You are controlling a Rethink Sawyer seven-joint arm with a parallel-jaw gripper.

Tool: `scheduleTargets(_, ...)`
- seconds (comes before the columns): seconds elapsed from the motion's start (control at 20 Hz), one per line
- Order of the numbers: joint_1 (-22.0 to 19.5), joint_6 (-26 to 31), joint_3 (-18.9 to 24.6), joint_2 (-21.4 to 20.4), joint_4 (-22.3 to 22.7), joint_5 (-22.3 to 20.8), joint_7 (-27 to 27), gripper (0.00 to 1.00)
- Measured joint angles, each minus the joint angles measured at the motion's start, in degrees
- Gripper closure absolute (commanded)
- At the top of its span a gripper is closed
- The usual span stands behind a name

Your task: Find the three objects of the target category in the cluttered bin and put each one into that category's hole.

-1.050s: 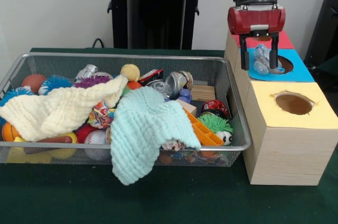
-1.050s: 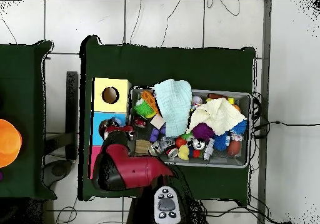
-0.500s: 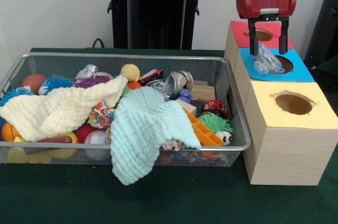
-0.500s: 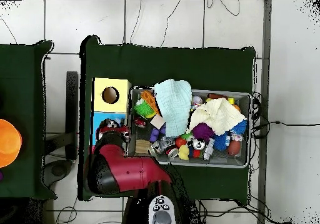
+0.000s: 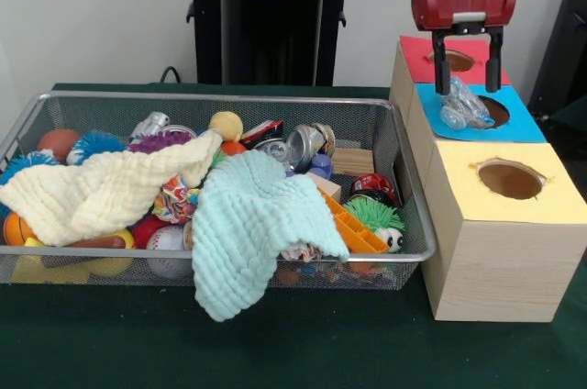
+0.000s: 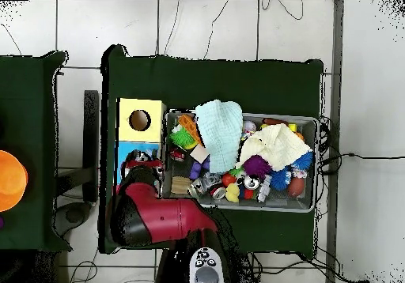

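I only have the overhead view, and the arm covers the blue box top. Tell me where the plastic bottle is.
Observer: The crushed clear bottle lies on the blue panel, at the rim of its hole, not dropped in.
Operator: Report the gripper.
Observer: The gripper hangs right above the bottle, fingers open, holding nothing.
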Motion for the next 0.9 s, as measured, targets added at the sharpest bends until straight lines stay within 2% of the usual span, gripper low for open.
scheduleTargets(0.25, -3.5, -1.7, 1.4, 3.0, 1.3, -1.1, 0.0, 0.00)
scheduleTargets(0.75, -4.5, -12.4, 3.0, 6.2, 2.9, -2.5, 1.1, 0.00)
scheduleTargets(0.9, -4.5, -13.3, 3.1, 6.4, 3.2, -2.4, 1.3, 0.00)
